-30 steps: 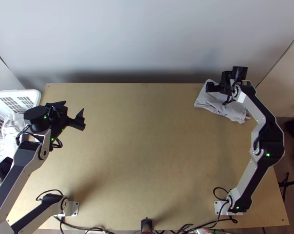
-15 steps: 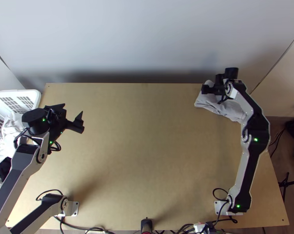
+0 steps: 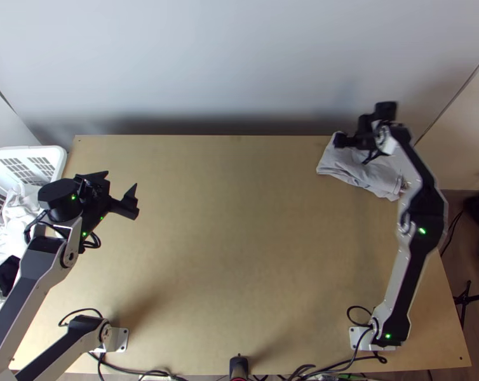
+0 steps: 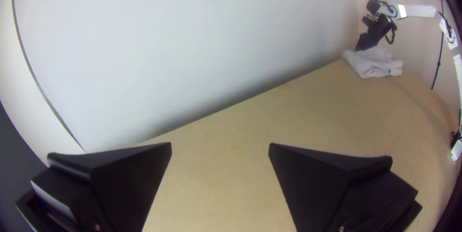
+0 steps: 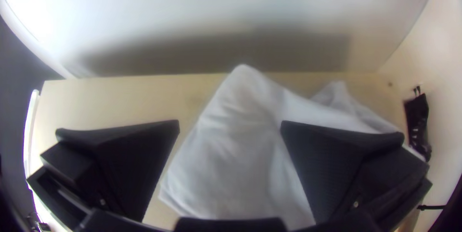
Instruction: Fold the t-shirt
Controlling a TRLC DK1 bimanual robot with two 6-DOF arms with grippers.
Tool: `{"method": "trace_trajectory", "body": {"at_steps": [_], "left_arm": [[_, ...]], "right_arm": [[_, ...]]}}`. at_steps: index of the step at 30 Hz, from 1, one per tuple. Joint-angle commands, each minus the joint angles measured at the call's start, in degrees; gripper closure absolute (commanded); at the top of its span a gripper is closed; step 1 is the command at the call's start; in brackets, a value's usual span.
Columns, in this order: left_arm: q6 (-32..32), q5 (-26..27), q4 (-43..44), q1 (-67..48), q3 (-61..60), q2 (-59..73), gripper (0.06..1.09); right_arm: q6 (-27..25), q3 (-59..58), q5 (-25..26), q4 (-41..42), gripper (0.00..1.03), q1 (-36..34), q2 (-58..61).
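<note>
Fingers (image 5: 337, 164) of the right gripper (image 5: 230, 122) stand spread over the pale grey t-shirt (image 3: 350, 166), with cloth visible between them and nothing pinched. The shirt lies as a compact, creased bundle in the table's far right corner, 1 tip of it reaching the back edge beside the wall (image 3: 239, 70). It looks folded in layers, though I cannot count them; a looser part sticks out at its right end. If this is the finished fold, the likeliest trouble is snagging: a fingertip that catches a layer as the arm leaves would open the fold or drag the bundle askew. Closing here could grab just the upper layer, and a push toward the wall could ruck that tip. The left gripper (image 4: 220, 145) gapes, with no cloth in it, near the basket (image 3: 33, 151) across the table (image 3: 239, 254); a careless sideways swing might knock the rim.
</note>
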Motion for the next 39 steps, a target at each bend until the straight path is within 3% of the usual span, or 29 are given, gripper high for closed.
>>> {"method": "trace_trajectory", "body": {"at_steps": [1, 11, 16, 30, 39], "left_arm": [[-0.2, 0.0, 2.3, -0.2, -3.1, -1.3, 0.1], [-4.0, 0.1, 9.1, 0.5, -15.0, -11.8, 0.1], [-3.9, 0.5, 15.2, -0.1, -25.1, -23.9, 0.1], [-2.6, 3.5, 16.4, -0.4, -39.4, -51.0, 0.1], [-0.2, 4.4, 15.9, -0.3, -43.3, -55.3, 0.1]], "right_arm": [[0.1, -16.0, -0.4, 6.8, 0.05, -0.8, -20.9], [-1.6, -62.3, -0.3, 31.3, 0.05, 1.0, -59.1], [-4.3, -80.6, -0.3, 39.3, 0.05, 2.2, -71.0], [-5.4, -100.4, -0.3, 45.1, 0.05, 3.7, -91.0], [-6.7, -108.6, -0.2, 44.0, 0.05, 4.3, -109.8]]}}
